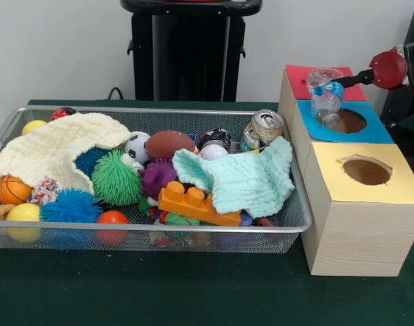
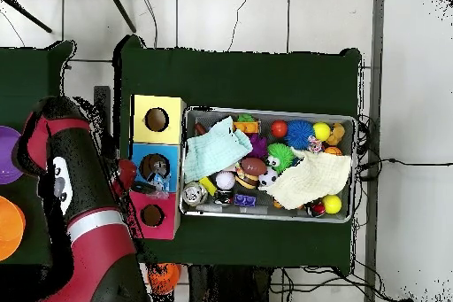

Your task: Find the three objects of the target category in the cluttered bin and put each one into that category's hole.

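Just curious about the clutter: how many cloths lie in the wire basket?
2: a cream cloth at the front view's left end, a mint cloth at the right end. More may be buried.

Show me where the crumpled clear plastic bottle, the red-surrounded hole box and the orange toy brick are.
Crumpled clear plastic bottle (image 1: 325,98), front view: its wrinkled wall below the blue bit.
Red square surround on the pale wooden box (image 1: 296,76), front view: bare red corner.
Orange plastic toy brick (image 1: 193,204), front view: its long side face.
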{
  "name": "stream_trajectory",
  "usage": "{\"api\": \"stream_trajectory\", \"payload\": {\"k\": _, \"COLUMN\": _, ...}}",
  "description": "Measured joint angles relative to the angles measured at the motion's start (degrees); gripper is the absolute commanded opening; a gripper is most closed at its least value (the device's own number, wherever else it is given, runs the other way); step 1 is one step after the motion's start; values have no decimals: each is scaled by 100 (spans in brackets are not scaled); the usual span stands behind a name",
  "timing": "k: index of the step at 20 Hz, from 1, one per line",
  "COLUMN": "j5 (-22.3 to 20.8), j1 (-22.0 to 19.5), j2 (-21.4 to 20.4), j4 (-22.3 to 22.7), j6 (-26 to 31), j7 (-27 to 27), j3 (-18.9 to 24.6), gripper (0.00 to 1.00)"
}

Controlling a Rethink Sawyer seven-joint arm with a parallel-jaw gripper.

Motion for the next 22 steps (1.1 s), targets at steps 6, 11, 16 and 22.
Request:
{"api": "stream_trajectory", "payload": {"k": 6, "j5": 0, "j1": -10, "j2": 2, "j4": -57, "j6": 29, "j7": -5, "j3": 2, "gripper": 0}}
{"api": "stream_trajectory", "payload": {"k": 11, "j5": 0, "j1": -15, "j2": 14, "j4": -124, "j6": 66, "j7": -26, "j3": 3, "gripper": 0}}
{"api": "stream_trajectory", "payload": {"k": 16, "j5": 0, "j1": -14, "j2": 31, "j4": -203, "j6": 124, "j7": -68, "j3": 5, "gripper": 0}}
{"api": "stream_trajectory", "payload": {"k": 22, "j5": 0, "j1": -14, "j2": 51, "j4": -342, "j6": 224, "j7": -131, "j3": 7, "gripper": 0}}
